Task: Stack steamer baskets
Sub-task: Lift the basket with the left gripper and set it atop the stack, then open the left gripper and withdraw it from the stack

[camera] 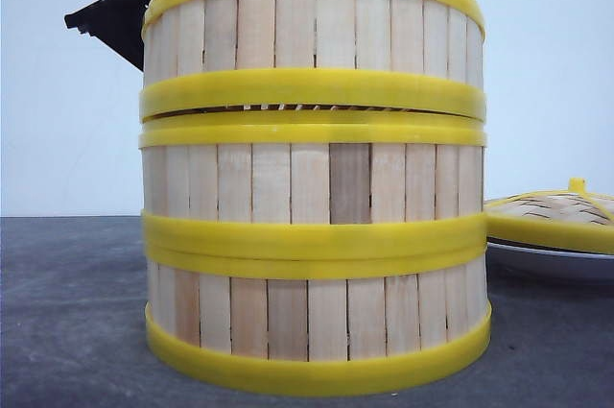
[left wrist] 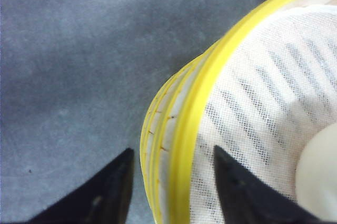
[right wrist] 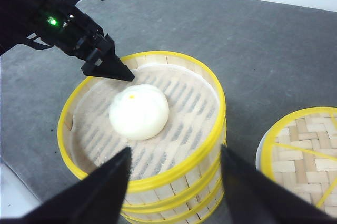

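Currently left gripper (left wrist: pixel 174 182) jaws apart, straddling top steamer basket (camera: pixel 315 38) rim; basket sits slightly skewed, pulling out crooked could shift it. Right gripper (right wrist: pixel 174 182) open, clear.

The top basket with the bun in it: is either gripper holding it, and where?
The left gripper straddles the top steamer basket at its rim, fingers apart, not clamped. The right gripper hangs open above, holding nothing.
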